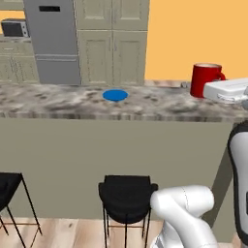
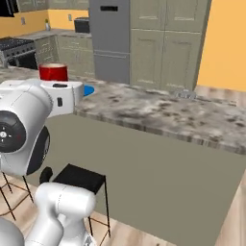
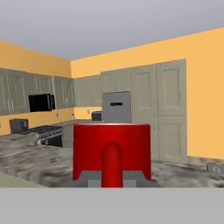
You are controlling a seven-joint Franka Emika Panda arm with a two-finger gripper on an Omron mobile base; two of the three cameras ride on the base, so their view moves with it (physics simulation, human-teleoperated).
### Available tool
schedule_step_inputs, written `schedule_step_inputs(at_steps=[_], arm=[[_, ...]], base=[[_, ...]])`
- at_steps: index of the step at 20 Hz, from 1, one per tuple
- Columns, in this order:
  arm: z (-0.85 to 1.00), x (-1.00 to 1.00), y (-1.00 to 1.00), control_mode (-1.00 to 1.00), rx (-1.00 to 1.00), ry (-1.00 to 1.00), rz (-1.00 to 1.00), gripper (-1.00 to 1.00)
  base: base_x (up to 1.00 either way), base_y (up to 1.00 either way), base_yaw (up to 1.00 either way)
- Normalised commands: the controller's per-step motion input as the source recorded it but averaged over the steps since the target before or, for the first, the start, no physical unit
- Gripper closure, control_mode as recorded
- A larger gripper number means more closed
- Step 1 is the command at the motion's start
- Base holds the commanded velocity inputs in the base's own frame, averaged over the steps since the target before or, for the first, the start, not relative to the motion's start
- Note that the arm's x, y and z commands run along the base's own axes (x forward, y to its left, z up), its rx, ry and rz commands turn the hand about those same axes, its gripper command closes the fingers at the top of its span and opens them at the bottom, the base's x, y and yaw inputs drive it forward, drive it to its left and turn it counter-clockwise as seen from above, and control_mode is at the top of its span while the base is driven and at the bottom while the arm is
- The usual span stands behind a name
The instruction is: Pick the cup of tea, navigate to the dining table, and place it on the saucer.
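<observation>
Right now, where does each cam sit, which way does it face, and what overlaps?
Left base view: behind the arm to its left, facing the dining table, saucer and cup of tea; white arm at lower right.
Right base view: behind to the right, facing the same table; arm at lower left.
Hand view: on the hand, along the gripper, shut on the cup's handle.
All three share the cup.

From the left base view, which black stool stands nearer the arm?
The black stool at centre, right beside the arm's white base; the other stool sits at the far left edge.

Bare marble tabletop betw. cup & saucer
</observation>
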Motion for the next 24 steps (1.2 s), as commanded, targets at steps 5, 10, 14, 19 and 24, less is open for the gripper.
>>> schedule_step_inputs(at_steps=[5,10,14,19,24], arm=[[0.0,0.0,0.0,1.0,0.0,0.0,0.0,1.0],[0.0,0.0,0.0,1.0,0.0,0.0,0.0,1.0],[0.0,0.0,0.0,1.0,0.0,0.0,0.0,1.0],[0.0,0.0,0.0,1.0,0.0,0.0,0.0,1.0],[0.0,0.0,0.0,1.0,0.0,0.0,0.0,1.0]], base=[[0.98,-0.34,0.63],[0.62,-0.26,0.27],[0.11,0.05,0.0],[-0.02,0.01,0.0],[0.02,0.0,0.0]])
